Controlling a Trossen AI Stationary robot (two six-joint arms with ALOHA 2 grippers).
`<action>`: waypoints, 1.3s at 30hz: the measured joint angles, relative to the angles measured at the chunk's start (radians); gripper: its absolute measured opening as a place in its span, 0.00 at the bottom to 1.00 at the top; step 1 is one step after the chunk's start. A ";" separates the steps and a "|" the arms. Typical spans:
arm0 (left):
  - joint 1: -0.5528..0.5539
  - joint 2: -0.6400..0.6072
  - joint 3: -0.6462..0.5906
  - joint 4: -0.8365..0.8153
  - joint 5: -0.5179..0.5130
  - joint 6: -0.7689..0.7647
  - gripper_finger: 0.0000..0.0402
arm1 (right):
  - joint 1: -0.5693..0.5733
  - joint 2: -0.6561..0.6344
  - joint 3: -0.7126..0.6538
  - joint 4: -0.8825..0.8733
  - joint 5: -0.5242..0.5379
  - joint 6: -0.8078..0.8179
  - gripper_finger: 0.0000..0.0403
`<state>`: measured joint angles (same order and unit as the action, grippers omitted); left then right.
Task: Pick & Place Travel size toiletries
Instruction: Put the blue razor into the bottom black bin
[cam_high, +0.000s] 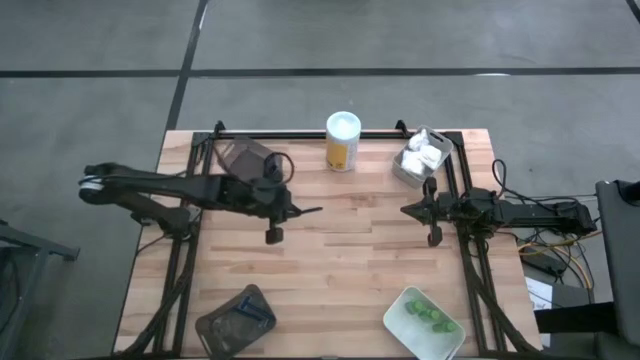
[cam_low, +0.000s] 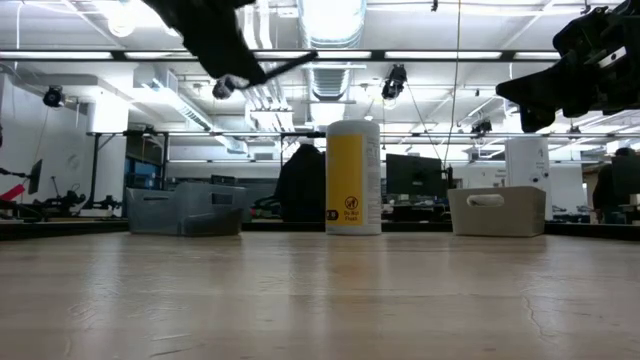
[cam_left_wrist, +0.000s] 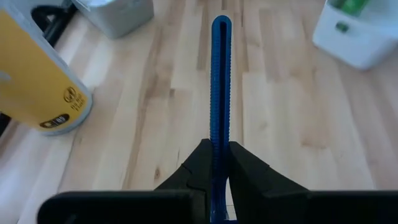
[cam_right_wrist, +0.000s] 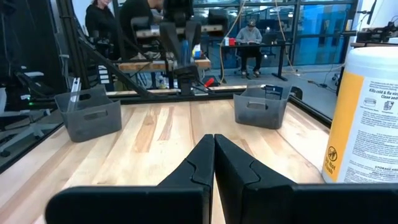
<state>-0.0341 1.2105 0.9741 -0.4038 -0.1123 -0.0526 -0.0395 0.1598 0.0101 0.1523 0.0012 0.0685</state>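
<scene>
My left gripper (cam_left_wrist: 214, 149) hangs above the table's middle (cam_high: 295, 208), shut on a thin razor (cam_left_wrist: 220, 81) with a blue ribbed handle that sticks out toward the right (cam_high: 312, 210). My right gripper (cam_right_wrist: 214, 140) is shut and empty, raised over the right side (cam_high: 408, 210). The yellow white-capped bottle (cam_high: 343, 140) stands upright on its base at the far edge. White packets (cam_high: 424, 155) lie in a pale tray, green pieces (cam_high: 428, 314) in a white tray, and more razors (cam_high: 250, 306) in a dark tray. My left gripper pinches the razor's blue handle (cam_left_wrist: 217, 140) between its two fingers, which slant down from the table's left. The handle runs at an angle to the fingers and juts out past their tips (cam_left_wrist: 221, 28). The razor is lifted clear of the table (cam_low: 290, 65); the held end is hidden.
A dark tray (cam_high: 247, 157) sits at the far left, and the near-left dark tray (cam_high: 222, 330) and near-right white tray (cam_high: 400, 322) sit at the near edge. The pale tray (cam_high: 405, 172) is at the far right. Bare wood (cam_high: 340, 260) lies between the arms.
</scene>
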 joint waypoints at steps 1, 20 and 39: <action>0.000 -0.015 0.000 -0.001 0.000 -0.008 0.09 | 0.000 0.000 0.000 0.000 0.000 0.001 0.02; -0.117 -0.089 0.000 -0.003 0.070 -0.103 0.09 | 0.000 0.000 0.000 0.000 0.000 0.001 0.02; -0.662 -0.089 0.000 -0.113 0.059 -0.186 0.09 | 0.000 0.000 0.000 0.000 0.000 0.000 0.02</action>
<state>-0.6961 1.1213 0.9742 -0.5163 -0.0537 -0.2382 -0.0395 0.1596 0.0101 0.1524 0.0010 0.0688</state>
